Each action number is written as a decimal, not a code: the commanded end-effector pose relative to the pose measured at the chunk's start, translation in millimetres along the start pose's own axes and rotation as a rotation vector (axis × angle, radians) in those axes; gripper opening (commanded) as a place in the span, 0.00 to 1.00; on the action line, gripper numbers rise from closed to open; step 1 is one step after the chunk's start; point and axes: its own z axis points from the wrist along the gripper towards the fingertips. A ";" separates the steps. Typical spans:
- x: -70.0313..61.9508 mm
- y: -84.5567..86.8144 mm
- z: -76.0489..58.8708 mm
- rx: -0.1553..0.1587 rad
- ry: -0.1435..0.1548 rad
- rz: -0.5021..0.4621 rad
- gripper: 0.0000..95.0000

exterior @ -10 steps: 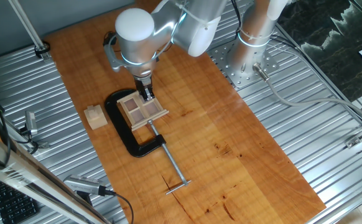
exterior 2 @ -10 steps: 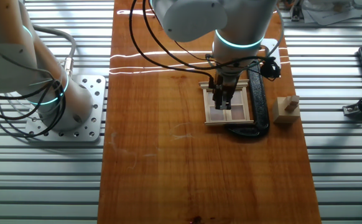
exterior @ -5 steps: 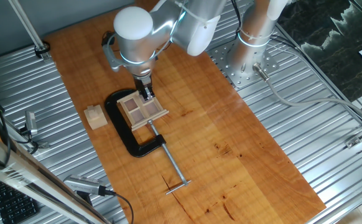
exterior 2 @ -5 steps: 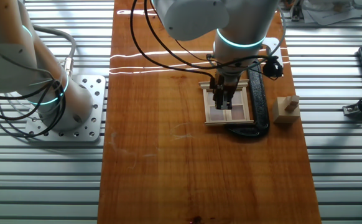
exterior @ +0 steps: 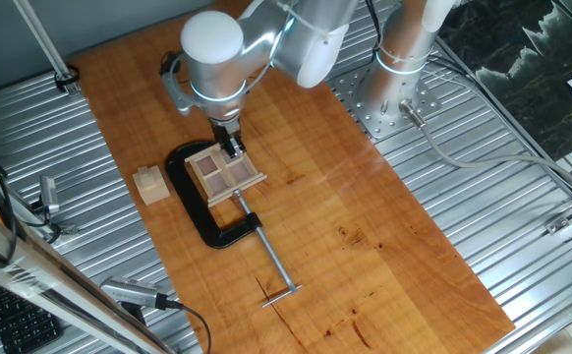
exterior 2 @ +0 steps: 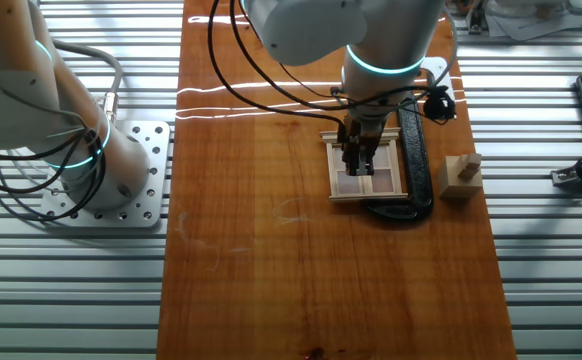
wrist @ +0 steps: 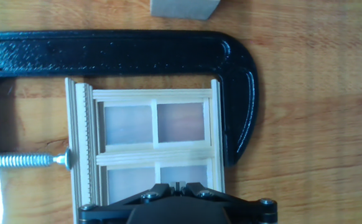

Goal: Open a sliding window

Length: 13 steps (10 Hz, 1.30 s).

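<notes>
I see the table [exterior: 365, 246] carrying a clamp [exterior: 200, 211] that pins the sliding window [exterior: 225, 173] flat so it can't skid. My gripper [exterior 2: 359, 168] sits over its middle bar; the jaws are shut.

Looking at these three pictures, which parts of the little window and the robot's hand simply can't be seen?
- End effector: hand view shows only its black body and shut fingertips at the bottom edge; the rest is cut off.
- Window: its lower panes are covered by that black body in the hand view; in both fixed views the arm hides part of it.
- Clamp: its screw runs off the left edge.
- Wooden block: cropped by the top edge.
</notes>
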 end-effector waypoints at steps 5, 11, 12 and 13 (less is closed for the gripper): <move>-0.1 0.8 0.9 -0.037 0.002 0.038 0.00; -1.3 1.2 1.8 -0.032 0.005 0.032 0.00; -2.3 1.8 2.5 -0.031 0.007 0.030 0.00; -3.8 2.8 3.8 -0.031 0.007 0.033 0.00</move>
